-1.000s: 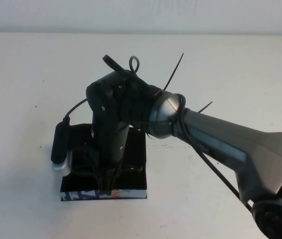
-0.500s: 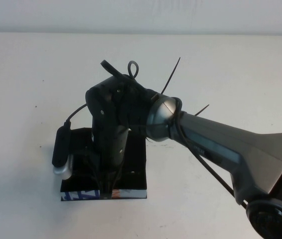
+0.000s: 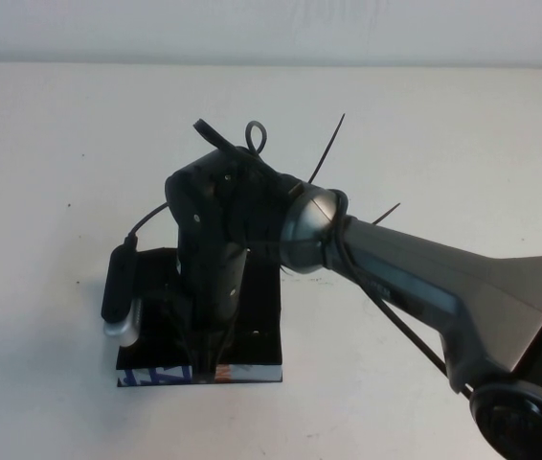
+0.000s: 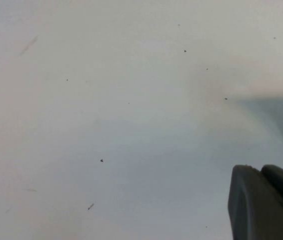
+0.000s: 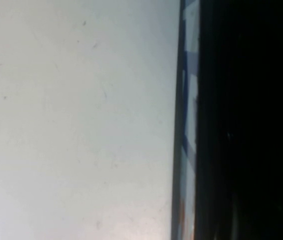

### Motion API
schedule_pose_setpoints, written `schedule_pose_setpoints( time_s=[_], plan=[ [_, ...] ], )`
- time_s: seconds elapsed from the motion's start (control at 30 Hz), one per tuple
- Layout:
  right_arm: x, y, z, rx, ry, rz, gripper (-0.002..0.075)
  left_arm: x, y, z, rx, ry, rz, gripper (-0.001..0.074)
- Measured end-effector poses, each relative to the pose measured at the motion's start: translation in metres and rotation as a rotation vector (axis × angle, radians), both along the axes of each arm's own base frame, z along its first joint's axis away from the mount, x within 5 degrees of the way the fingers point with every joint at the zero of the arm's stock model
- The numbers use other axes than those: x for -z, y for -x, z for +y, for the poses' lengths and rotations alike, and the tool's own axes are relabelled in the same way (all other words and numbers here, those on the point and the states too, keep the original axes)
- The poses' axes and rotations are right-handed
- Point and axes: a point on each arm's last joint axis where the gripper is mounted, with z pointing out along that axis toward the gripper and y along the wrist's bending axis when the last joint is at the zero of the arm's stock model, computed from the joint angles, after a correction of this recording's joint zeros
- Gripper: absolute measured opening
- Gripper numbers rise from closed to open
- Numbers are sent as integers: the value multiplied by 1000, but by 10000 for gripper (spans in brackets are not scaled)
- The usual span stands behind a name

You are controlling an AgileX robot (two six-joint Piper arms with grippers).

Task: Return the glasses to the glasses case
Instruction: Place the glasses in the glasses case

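The glasses case [image 3: 261,321] is a black box lying open on the white table, with its light front edge [image 3: 247,373] printed in blue and orange. My right gripper [image 3: 204,356] points down into the case near that front edge. In the right wrist view the printed edge [image 5: 189,125] runs beside the case's black inside [image 5: 246,120]. The glasses are hidden under the right arm or lost in the dark lining. My left gripper [image 4: 266,207] shows only as a dark part over bare table in the left wrist view.
The right arm [image 3: 415,278] stretches from the near right across the table [image 3: 443,144] to the case. Its wrist camera [image 3: 118,287] hangs over the case's left side. Loose cable ties [image 3: 328,144] stick up from the wrist.
The right arm has shifted slightly lower over the case. The case has not moved.
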Motion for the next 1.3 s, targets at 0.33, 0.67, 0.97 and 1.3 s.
schedule_pose_setpoints(
  time_s=[0.33,0.67,0.97,1.3],
  plan=[
    [0,-3,-2,7,0,0,118,0,0,0,0,0,0,-1],
    [-1,-5,-4,3,21,-28,270,0,0,0,0,0,0,-1],
    [-32,-3,-11,32,-10,-90,275,0,0,0,0,0,0,-1],
    [-101,27,-55,167,-49,-156,183,0,0,0,0,0,0,-1]
  ],
)
